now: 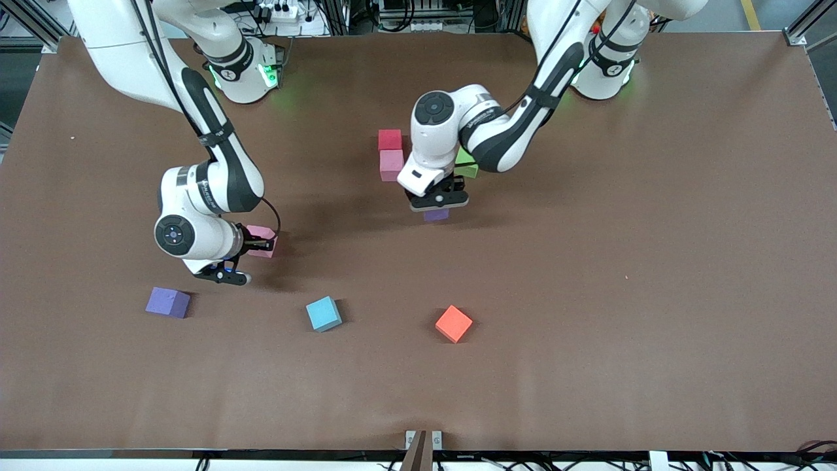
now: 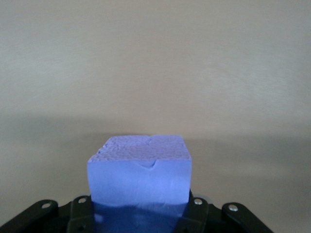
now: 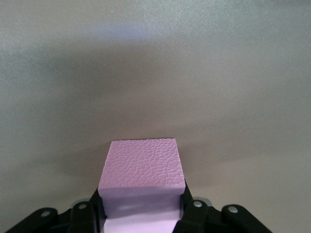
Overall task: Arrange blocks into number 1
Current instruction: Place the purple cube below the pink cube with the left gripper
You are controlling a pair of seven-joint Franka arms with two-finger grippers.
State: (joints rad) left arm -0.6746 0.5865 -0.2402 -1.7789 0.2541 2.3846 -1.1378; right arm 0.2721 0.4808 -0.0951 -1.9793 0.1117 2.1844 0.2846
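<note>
Starting at the right arm's end of the counter (image 1: 588,366): a loose purple cube (image 1: 168,302) lies at about seven o'clock from your right gripper (image 1: 255,247). That gripper is down low and clamped on the outer pink block (image 1: 263,239). The right wrist view shows the pink foam (image 3: 142,167) snug between the fingers and sitting square.

Moving along, the cyan cube (image 1: 324,313) and the orange cube (image 1: 454,323) lie nearest the front camera. They look like spares, so leave them be.

Now the middle. The red block (image 1: 390,139) touches the column pink block (image 1: 391,164) at its twelve o'clock, which gives you the start of the stroke. The green block (image 1: 468,165) peeks out at three o'clock of that pink, half covered by the left arm.

Your left gripper (image 1: 437,201) is closed on the held purple block (image 1: 436,214), low over the counter at about five o'clock of the column pink. The left wrist view shows the purple face (image 2: 140,174) centred in the grip, with a small dent along its top edge.

To do this step well, I'd set the purple flush at six o'clock of the column pink with its edges parallel. Release only once it rests flat, because the foam springs. Lift the outer pink straight up so it doesn't drag.

There is lettering on both forearms, but it's too small to read.
</note>
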